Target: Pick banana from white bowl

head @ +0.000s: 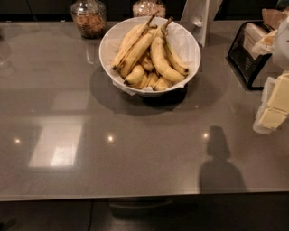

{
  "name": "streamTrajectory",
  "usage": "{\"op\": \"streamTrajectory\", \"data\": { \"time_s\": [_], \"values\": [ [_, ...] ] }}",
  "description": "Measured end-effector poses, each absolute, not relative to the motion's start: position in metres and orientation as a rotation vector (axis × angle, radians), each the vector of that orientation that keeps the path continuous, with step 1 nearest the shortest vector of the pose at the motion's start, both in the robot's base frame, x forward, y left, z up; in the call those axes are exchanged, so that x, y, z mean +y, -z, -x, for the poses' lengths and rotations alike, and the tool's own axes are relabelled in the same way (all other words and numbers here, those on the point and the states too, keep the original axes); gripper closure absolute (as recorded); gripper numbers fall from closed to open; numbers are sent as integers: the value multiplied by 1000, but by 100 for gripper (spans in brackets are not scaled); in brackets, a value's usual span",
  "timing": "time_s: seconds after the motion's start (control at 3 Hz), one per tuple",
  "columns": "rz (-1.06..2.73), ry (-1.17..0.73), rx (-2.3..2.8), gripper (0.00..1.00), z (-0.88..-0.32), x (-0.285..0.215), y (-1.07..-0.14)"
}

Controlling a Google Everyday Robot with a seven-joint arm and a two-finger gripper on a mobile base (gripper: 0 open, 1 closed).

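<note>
The white bowl (111, 37), lined with crinkled white paper, stands at the back middle of the grey counter and holds several bananas. The banana (160, 57), long, thick and strongly curved with a dark stem pointing to the back, lies right of centre in the bowl. Straighter, paler long bananas (133, 47) lie to its left, and short stubby ones (141, 77) sit at the front. My gripper (274, 106), white and pale yellow, hangs at the right edge of the view. It is well to the right of the bowl, apart from it, and holds nothing I can see.
Two glass jars (89, 17) (149, 7) stand behind the bowl. A white stand (198, 20) is at the bowl's back right. A black wire rack (247, 54) with packets sits at the right, just behind my gripper. The counter's front edge (135, 196) runs along the bottom.
</note>
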State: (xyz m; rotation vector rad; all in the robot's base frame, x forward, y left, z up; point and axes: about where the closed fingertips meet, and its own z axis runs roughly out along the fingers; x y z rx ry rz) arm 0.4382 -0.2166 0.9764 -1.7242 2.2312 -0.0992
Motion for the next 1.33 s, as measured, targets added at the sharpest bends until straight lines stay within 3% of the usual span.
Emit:
{"op": "streamTrajectory", "data": {
  "time_s": [0.33,1.33],
  "values": [
    [1712,97,2223,0,-440,-215,-978],
    [1388,-286,1961,0,-545,-91,-983]
  ]
}}
